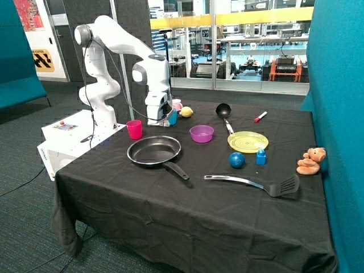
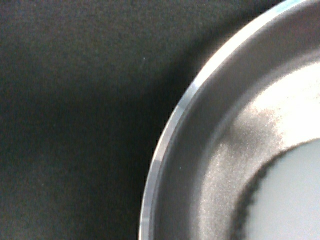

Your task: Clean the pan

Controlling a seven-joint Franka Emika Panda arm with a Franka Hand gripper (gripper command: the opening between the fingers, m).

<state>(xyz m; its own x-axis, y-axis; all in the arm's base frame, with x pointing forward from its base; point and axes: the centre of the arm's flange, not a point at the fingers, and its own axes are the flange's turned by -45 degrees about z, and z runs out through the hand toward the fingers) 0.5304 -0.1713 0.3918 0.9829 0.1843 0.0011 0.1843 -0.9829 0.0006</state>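
Observation:
The pan (image 1: pixel 153 151) is large, round and black and lies on the black tablecloth near the robot's base. Its long handle (image 1: pixel 177 170) points toward the table's front edge. My gripper (image 1: pixel 161 120) hangs just above the pan's far rim, between a pink cup and a blue cup. In the wrist view the pan (image 2: pixel 235 150) fills one side, with its shiny rim (image 2: pixel 170 130) curving across and bare black cloth (image 2: pixel 75 120) beside it. The pan's inside looks dark grey with a bright reflection. Nothing shows in the gripper.
A pink cup (image 1: pixel 134 129) stands beside the pan, a blue cup (image 1: pixel 172 118) and a lemon (image 1: pixel 186 111) behind the gripper. Further along are a purple bowl (image 1: pixel 202 133), black ladle (image 1: pixel 223 111), yellow plate (image 1: pixel 247 141), blue ball (image 1: pixel 236 160), blue block (image 1: pixel 261 156), slotted spatula (image 1: pixel 256 183), red marker (image 1: pixel 260 116) and teddy bear (image 1: pixel 311 161).

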